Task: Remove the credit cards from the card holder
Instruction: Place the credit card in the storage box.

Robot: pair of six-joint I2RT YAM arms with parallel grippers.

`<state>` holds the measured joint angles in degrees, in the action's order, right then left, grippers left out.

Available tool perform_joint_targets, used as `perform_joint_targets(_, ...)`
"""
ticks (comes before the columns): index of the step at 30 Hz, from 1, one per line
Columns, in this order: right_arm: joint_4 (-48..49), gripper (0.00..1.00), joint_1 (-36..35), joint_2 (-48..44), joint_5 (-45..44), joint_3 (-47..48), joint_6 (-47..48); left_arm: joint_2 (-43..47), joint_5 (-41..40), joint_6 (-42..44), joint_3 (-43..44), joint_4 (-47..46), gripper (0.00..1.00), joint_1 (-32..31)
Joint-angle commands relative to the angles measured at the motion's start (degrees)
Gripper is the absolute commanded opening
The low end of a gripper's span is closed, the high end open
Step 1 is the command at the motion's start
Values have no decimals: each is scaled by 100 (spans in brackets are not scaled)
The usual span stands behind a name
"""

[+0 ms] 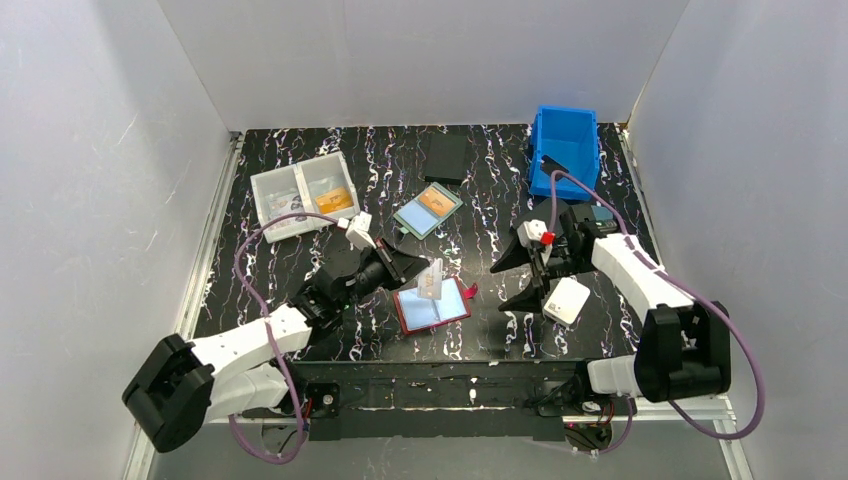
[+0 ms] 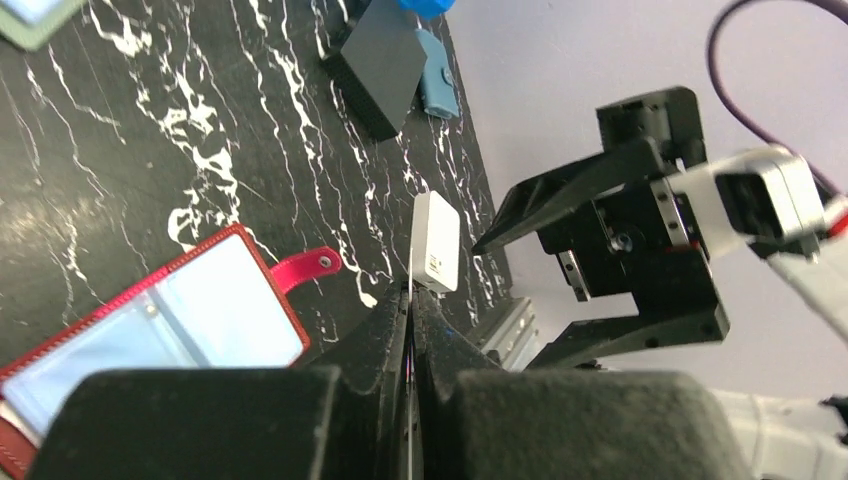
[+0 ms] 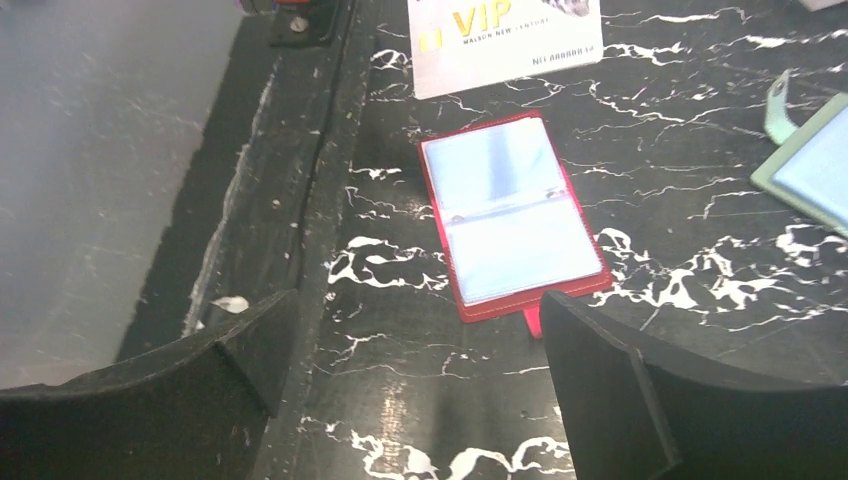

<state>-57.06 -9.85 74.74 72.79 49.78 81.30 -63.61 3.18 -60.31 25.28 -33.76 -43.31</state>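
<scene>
Slippage was the main risk: the left claw [image 2: 411, 300] was pinched shut on the thin edge of a pale card [image 3: 505, 35] printed VIP, held up on edge well above the wallet. So narrow a grip on a slick card could let it twist or fall if the arm swung quickly. A card dropped flat onto the open pages would probably be hard to pick up again. The wallet [image 1: 432, 307] lay spread open and flat on the black marbled table [image 1: 490, 190] between the two arms, dark red at the rim and light blue inside, its little snap tab [image 2: 305, 268] sticking out toward the right arm. Whether its clear sleeves held more cards could not be told. Nothing pinned the wallet down, so a further pull might drag it along. The right claw [image 1: 497, 289] hung wide open and empty just beside the wallet, touching nothing
</scene>
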Motion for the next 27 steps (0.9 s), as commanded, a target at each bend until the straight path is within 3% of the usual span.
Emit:
perform_joint_targets(1, -284, 98, 5, 327, 485, 320, -786, 471, -238, 1214, -127, 146, 0, -46)
perform_joint_targets(6, -329, 99, -26, 519, 629, 366, -911, 454, -239, 1526, -67, 137, 0, -164)
perform_joint_targets(12, 1754, 98, -137, 642, 1124, -26, -3653, 167, -446, 2234, 314, -172, 0, -629)
perform_joint_targets(16, 1384, 98, -354, 1056, 1201, 135, -3361, -232, -437, 2156, 471, -953, 0, -799)
perform_joint_targets(21, 557, 98, -516, 1555, 1156, 535, -2862, -823, -361, 2121, 813, -1257, 0, -913)
perform_joint_targets(27, 1196, 98, -588, 1491, 828, 667, -3918, -1283, -32, 2283, 1058, -1283, 0, -951)
